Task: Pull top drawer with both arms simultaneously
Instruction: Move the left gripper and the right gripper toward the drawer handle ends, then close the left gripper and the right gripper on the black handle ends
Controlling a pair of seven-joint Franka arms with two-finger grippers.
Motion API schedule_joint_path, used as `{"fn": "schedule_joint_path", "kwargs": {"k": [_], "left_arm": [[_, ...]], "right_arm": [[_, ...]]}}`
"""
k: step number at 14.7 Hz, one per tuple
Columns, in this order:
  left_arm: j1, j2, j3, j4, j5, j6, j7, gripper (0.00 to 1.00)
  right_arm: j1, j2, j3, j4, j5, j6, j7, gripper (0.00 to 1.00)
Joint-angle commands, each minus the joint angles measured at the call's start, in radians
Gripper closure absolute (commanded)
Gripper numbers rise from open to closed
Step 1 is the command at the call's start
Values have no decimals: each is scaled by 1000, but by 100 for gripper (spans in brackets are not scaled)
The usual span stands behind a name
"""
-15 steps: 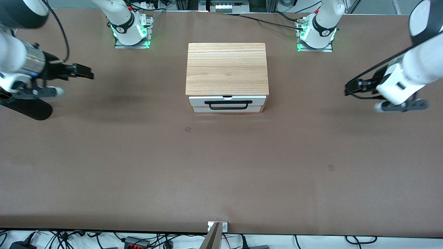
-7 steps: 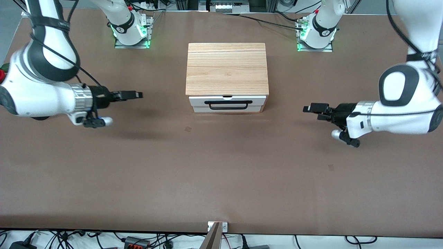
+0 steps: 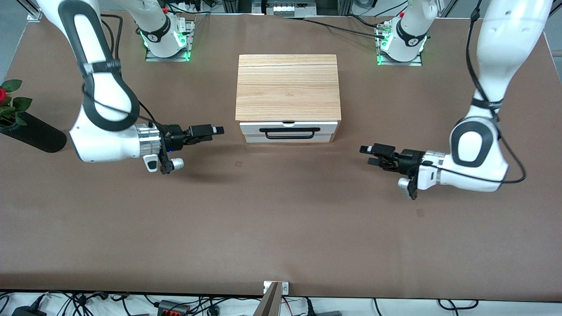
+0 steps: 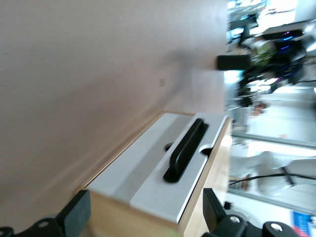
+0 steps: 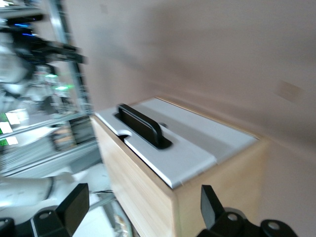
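Observation:
The small cabinet [image 3: 287, 87] with a light wooden top stands mid-table. Its top drawer [image 3: 250, 128] shows a white front and a long black bar handle [image 3: 289, 133], and it sits pushed in. My right gripper [image 3: 217, 130] hovers well above the table beside the cabinet toward the right arm's end, open, pointing at the drawer front. My left gripper [image 3: 369, 155] hovers toward the left arm's end, open and about as close to the cabinet. Neither touches anything. In the left wrist view the handle [image 4: 185, 148] lies ahead of the open left gripper [image 4: 145, 217]. The right wrist view shows the handle [image 5: 140, 126] past the open right gripper [image 5: 142, 205].
A black vase [image 3: 33, 136] with a red rose [image 3: 2, 94] lies at the table's edge at the right arm's end. The arm bases [image 3: 167, 39] [image 3: 401, 41] stand along the table's edge farthest from the front camera. A small metal fixture [image 3: 275, 289] sits at the near edge.
Both arms have swung in from the table's ends toward the cabinet and come down. The grippers have stayed open and the drawer has not moved.

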Motion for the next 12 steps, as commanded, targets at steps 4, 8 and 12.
{"fn": "schedule_joint_path", "kwargs": {"k": [4,8,12], "left_arm": [[-32,2,-59,-169,-243,83,74,0],[-66,1,-88,-252,-384,88,103,0],[-74,-1,-95,-284,-390,88,109,15]], "right_arm": [[99,59,-4,-89,309,114,-277,0],[170,145,-4,-110,558,126,-508,0],[216,185,-4,-115,665,128,-603,0]]}}
